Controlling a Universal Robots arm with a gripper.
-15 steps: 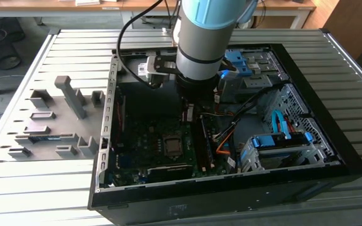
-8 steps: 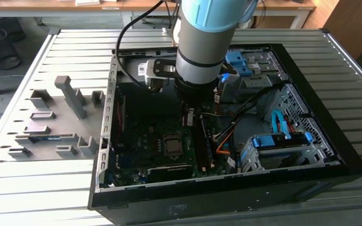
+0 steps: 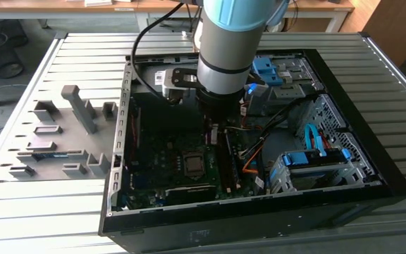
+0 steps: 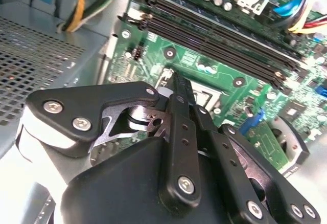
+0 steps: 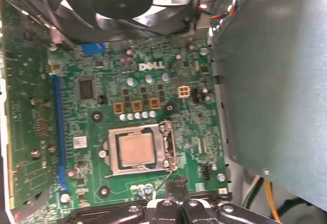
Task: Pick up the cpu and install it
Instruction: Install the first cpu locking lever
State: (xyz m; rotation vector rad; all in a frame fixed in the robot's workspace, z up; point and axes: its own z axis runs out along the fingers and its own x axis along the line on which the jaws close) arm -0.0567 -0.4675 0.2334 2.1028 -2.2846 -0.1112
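CPU (image 5: 136, 149) seated in socket; gripper (image 4: 176, 88) fingers together, empty, just above motherboard (image 5: 133, 96). Risk: descending tips scrape board components.

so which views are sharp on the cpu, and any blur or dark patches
In the first wrist view the cpu in its socket is evenly lit and sharp. In the second wrist view the pincer linkage is close and sharp while the motherboard behind is softer. In the exterior view the case interior is dark, shadowed under the arm.

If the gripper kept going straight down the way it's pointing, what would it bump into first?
Probably the motherboard, near the cpu seated in its socket; the gripper points down there, though depth is unclear.
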